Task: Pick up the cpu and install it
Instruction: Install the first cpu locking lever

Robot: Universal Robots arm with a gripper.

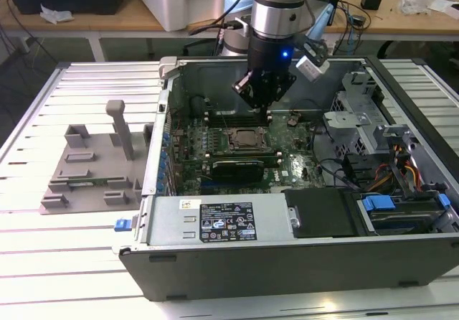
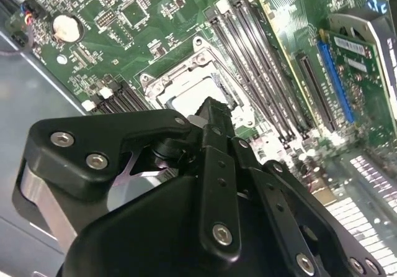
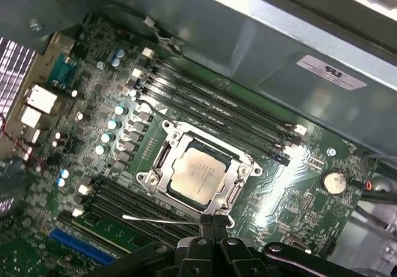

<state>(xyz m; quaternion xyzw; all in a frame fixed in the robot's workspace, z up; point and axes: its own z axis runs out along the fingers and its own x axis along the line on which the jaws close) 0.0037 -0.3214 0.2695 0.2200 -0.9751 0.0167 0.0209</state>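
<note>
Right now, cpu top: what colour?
Silvery-grey, paler at the rim; the cpu shows best in the first wrist view.

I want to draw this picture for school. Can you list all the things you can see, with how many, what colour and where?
computer case: one, dark grey, open, on the slatted table
slatted table: one, pale grey, under the case
motherboard: one, green, inside the case
cpu: one, silvery, lying in the socket on the motherboard
socket: one, metal frame around the cpu
plastic tray: one, grey, with upright posts, on the table at the exterior view's left of the case
round battery: one, silver, on the motherboard
claw: one, black, above the socket, holding nothing
</note>
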